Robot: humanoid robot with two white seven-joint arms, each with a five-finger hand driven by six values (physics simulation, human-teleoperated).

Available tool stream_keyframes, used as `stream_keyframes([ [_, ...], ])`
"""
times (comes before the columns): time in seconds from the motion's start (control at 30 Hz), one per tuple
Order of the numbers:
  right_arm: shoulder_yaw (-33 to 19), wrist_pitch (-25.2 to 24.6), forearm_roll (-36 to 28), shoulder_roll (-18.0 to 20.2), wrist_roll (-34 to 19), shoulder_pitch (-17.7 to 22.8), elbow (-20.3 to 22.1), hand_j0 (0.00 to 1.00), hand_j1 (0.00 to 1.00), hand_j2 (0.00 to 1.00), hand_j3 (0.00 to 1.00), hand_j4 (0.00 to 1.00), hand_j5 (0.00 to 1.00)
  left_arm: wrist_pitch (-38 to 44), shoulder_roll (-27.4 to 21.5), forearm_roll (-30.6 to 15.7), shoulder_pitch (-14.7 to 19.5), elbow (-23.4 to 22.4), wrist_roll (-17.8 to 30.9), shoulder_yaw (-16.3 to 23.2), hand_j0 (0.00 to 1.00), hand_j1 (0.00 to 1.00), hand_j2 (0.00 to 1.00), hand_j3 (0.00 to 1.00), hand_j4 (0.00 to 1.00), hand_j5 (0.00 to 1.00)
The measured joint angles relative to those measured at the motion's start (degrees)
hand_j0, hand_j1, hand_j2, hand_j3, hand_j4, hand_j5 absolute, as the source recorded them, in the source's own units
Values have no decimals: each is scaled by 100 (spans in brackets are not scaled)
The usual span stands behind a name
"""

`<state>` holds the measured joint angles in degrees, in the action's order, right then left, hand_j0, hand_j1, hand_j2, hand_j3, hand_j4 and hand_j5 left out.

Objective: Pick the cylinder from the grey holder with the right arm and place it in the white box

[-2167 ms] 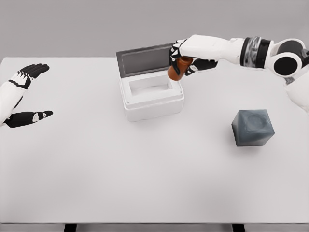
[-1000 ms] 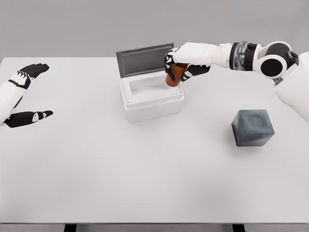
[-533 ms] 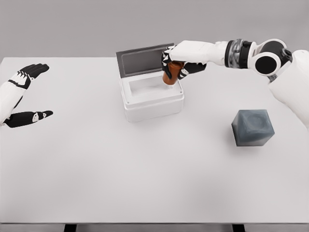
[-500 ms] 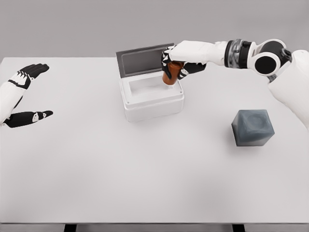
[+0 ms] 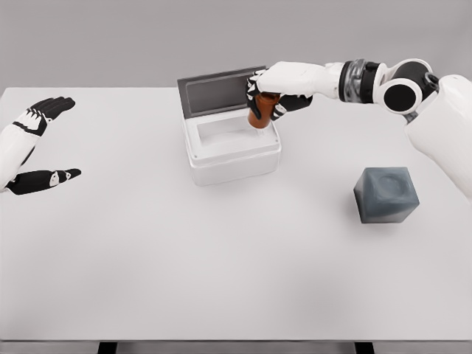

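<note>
Brown cylinder (image 5: 260, 113) — one — over box (image 5: 231, 150)

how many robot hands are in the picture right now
2. The left robot hand rests open at the table's left edge; the right robot hand grips the cylinder over the box.

cylinder (image 5: 259, 115) top hidden by fingers (image 5: 254, 93)

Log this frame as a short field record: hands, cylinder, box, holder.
right hand: shut on the cylinder, above the box's right rear corner
cylinder: brown, tilted, not yet released
white box: lid open, standing up at the back
grey holder: empty, at the table's right
left hand: open, idle at the left edge
table: white
</note>
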<state>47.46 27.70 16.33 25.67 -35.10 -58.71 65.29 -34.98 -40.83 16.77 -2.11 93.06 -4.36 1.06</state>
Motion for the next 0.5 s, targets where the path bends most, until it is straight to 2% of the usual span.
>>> stream_keyframes([
  [0.5,0,5,87,-81,0,-9,-96,27,27,27,27,27,27,0,1,0,0,1,0,-5,100,100,100,100,100,100],
])
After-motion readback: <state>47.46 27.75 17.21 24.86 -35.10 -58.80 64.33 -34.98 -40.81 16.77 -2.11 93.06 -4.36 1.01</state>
